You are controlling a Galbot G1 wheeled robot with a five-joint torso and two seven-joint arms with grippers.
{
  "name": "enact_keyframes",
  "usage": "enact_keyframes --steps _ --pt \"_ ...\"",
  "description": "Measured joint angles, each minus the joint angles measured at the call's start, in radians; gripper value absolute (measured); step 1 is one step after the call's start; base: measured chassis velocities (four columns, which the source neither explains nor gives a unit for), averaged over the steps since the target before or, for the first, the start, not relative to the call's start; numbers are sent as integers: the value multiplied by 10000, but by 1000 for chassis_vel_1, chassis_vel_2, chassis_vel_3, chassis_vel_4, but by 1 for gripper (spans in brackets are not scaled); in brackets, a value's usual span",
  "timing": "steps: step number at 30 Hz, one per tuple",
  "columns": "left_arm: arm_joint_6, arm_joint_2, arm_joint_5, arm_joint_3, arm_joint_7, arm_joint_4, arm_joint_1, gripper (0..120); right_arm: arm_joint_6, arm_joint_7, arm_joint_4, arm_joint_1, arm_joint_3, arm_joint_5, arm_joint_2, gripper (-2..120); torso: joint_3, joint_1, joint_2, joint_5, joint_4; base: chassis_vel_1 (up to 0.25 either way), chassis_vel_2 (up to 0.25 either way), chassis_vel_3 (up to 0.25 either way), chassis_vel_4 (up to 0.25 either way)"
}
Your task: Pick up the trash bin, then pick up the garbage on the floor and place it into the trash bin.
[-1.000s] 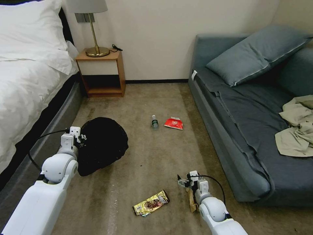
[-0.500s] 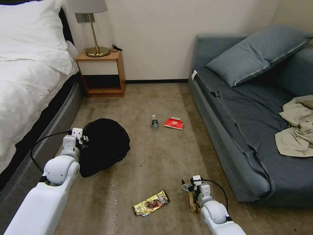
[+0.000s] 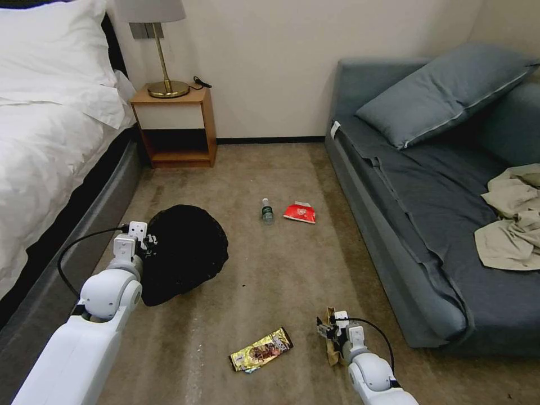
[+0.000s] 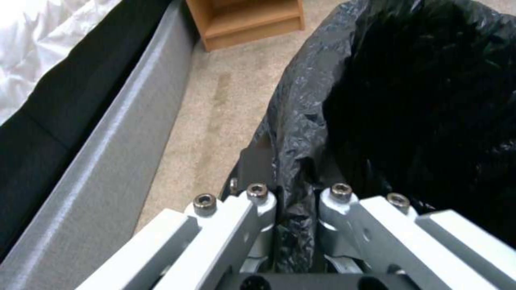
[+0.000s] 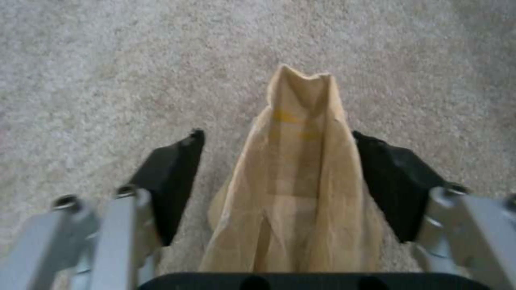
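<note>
Paper bag (image 5: 298,189) pickup is proceeding: right claw (image 5: 279,181) is straddling it, released, needing to clench, while left claw (image 4: 293,201) is grasping the trash bin (image 3: 183,250) liner's rim.

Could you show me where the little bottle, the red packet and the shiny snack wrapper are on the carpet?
bottle (image 3: 267,212): head view, on its green label.
red packet (image 3: 300,213): head view, middle of its red face.
snack wrapper (image 3: 261,350): head view, centre of the gold foil.

Carpeted floor (image 3: 270,270) carries a tan paper bag (image 5: 298,189) between the right gripper's (image 5: 277,177) fingers, snack wrapper (image 3: 260,350) beside.
</note>
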Motion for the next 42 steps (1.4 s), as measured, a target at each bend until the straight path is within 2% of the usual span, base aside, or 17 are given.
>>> enact_keyframes --steps 1,3,4,6,8,9,10,12,13,15,17,18,29,32,38,42 --pt "0 0 0 0 0 0 0 4 0 0 0 0 0 0 0 64 0 0 0 0 0 0 0 0 0" --pt "0 -1 0 2 0 32 -17 4 88 -70 -58 8 19 -4 -6 54 0 0 0 0 0 0 0 0 0" --pt "0 -1 0 2 0 32 -17 4 88 -70 -58 8 19 -4 -6 54 0 0 0 0 0 0 0 0 0" --pt "1 -8 0 4 0 59 -26 4 126 -94 -72 11 26 -4 -10 44 0 0 0 0 0 0 0 0 0" --pt "1 -12 0 5 0 66 -29 4 136 -98 -79 15 27 -4 -10 41 0 0 0 0 0 0 0 0 0" --pt "2 -23 0 8 -1 80 -32 4 163 -105 -92 24 27 -4 -10 33 0 0 0 0 0 0 0 0 0" --pt "2 -23 0 8 -1 80 -32 4 163 -105 -92 24 27 -4 -10 33 0 0 0 0 0 0 0 0 0" --pt "4 -31 0 20 0 93 -36 4 208 -110 -93 41 22 -4 -6 22 0 0 0 0 0 0 0 0 0" --pt "4 -31 0 20 0 93 -36 4 208 -110 -93 41 22 -4 -6 22 0 0 0 0 0 0 0 0 0" --pt "5 -34 0 26 0 103 -46 4 250 -112 -72 45 3 -11 -7 11 0 0 0 0 0 0 0 0 0" --pt "6 -35 0 29 -1 107 -51 4 269 -113 -29 48 -6 -23 -14 8 0 0 -1 0 0 0 0 0 0" --pt "7 -35 0 34 -1 109 -54 4 297 -112 52 57 -23 -31 -31 1 0 0 0 0 0 0 0 0 0" --pt "23 -60 -12 91 0 21 -39 4 196 -92 1538 435 -728 452 -567 0 1 0 -1 -1 0 0 0 0 0" --pt "55 -102 -16 157 -6 -44 -21 4 46 -64 2344 874 -1370 1072 -990 0 0 0 0 -2 0 0 0 0 0" --pt "91 -135 -17 210 -24 -104 -2 4 -59 87 2933 1402 -2073 1829 -1388 0 1 0 -1 -2 2 0 0 0 0" --pt "139 -189 -18 285 -42 -151 -2 4 3 145 3419 2198 -2967 2833 -1810 0 1 0 0 0 0 0 0 0 0"
